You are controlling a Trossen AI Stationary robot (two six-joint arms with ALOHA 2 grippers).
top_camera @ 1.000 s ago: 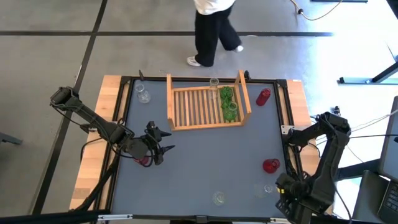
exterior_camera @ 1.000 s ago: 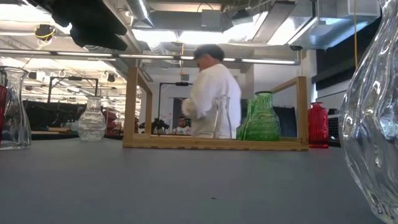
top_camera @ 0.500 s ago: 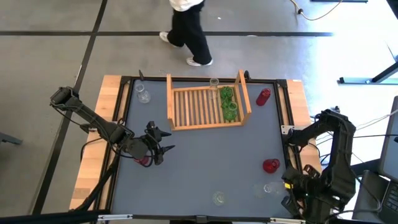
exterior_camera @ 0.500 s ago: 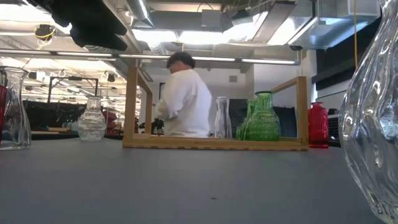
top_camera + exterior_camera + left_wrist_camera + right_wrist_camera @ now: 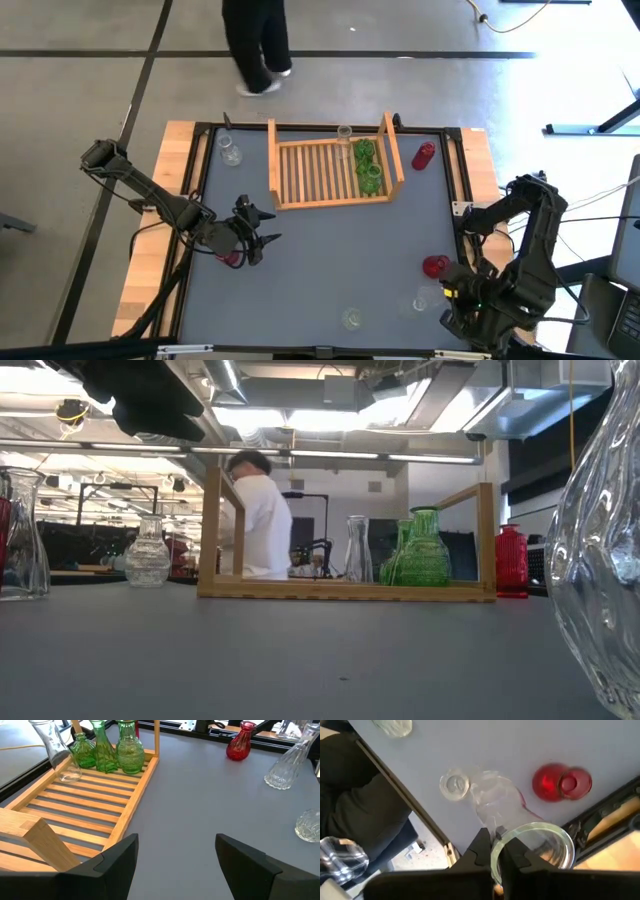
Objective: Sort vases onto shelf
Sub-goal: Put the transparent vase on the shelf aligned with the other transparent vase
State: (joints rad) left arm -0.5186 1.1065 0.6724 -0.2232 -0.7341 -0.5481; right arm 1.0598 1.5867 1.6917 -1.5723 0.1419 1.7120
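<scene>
The wooden shelf (image 5: 318, 172) lies at the table's far middle. A clear vase (image 5: 344, 132) and green vases (image 5: 367, 165) stand at its right end, upright on the slats (image 5: 102, 750). My left gripper (image 5: 268, 227) hovers open near the left edge, with a red vase (image 5: 232, 257) just beside its wrist. My right gripper (image 5: 445, 297) is at the near right corner, shut on a clear vase (image 5: 421, 301). Another red vase (image 5: 435, 266) stands right beside it. My right gripper pinches the clear vase's rim (image 5: 496, 845) at its mouth, one finger (image 5: 514, 854) inside the opening and the other (image 5: 479, 851) outside. It comes from above, pointing down. The body (image 5: 492, 800) slants away below the fingers. Whether its base rests on the table, I cannot tell.
A red vase (image 5: 425, 155) stands right of the shelf and a clear one (image 5: 229, 152) left of it. More clear vases stand near the front edge (image 5: 351, 318) and by the held one (image 5: 454, 784). A person (image 5: 255, 45) walks beyond the far edge.
My right arm has swung out toward the right edge and then come back toward the table's left, and the clear vase at its gripper has shifted a little leftward. The person beyond the far edge has walked to the left.
</scene>
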